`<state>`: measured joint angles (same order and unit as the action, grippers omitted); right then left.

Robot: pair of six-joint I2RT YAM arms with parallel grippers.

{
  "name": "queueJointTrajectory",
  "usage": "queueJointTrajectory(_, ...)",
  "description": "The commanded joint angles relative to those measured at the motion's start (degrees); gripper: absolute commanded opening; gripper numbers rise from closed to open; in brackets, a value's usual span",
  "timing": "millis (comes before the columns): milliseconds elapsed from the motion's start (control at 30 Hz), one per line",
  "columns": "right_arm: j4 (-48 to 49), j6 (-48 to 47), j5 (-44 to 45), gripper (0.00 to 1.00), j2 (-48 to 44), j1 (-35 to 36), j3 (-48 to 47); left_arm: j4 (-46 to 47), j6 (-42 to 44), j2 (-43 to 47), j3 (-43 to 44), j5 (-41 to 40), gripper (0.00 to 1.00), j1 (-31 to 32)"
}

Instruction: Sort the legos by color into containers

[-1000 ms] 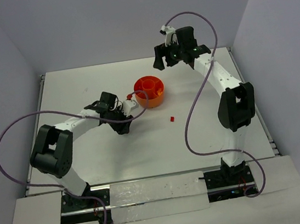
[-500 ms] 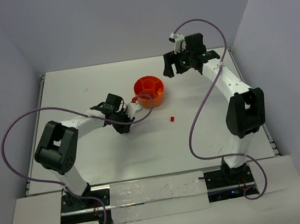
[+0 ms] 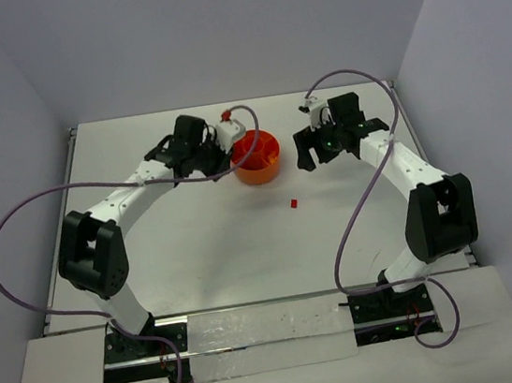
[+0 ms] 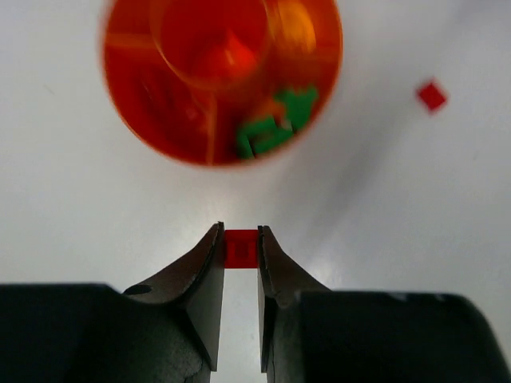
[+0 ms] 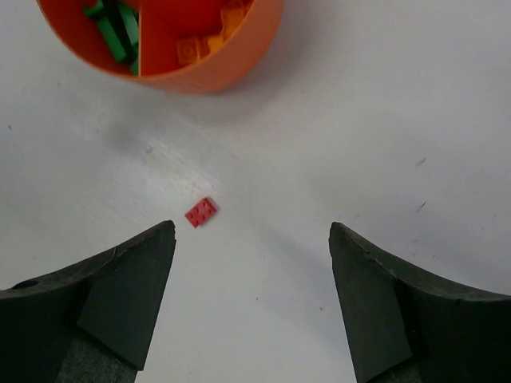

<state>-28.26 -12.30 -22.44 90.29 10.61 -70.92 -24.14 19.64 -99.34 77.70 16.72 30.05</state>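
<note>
Legos (image 5: 120,32): small bricks. Some sit in the bowl (image 3: 259,172), one is in a hand, and one lies on the bench (image 3: 198,256).
Bowl: round and orange, with walls inside. It stands near the far edge of the bench, about halfway between the left and right edges.
Green legos (image 4: 271,128): piled together in one part of the bowl.
Orange legos (image 5: 192,49): in the next part, with a wall between them and the green ones.
Held red lego (image 4: 241,247): pinched between the two fingertips of the left hand (image 4: 240,233).
Left hand: almost closed, squeezing the held red lego, up off the bench by the bowl's left side.
Loose red lego (image 5: 201,212): flat on the bench with its bumps up, apart from the bowl, on the bowl's near side.
Right hand (image 5: 251,231): wide open and holding nothing. It hangs over the bench right of the bowl, above the loose red lego.
</note>
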Motion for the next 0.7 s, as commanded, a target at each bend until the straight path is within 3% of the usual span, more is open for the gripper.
queueJointTrajectory(0, 0.9, -3.6, -0.5, 0.84, -4.7, -0.3, 4.2, 7.8, -9.0, -1.8, 8.0, 2.8, 0.00, -0.8)
queueJointTrajectory(433, 1.3, -5.0, -1.1, 0.82, -5.7, -0.3, 9.8, 12.8, -18.7, -15.9, 21.5, 1.6, 0.01, -2.4)
queueJointTrajectory(667, 0.9, -5.3, -1.6, 0.82, -5.3, -0.3, 9.9, 12.2, -18.7, -18.4, 22.5, 1.1, 0.12, -2.6)
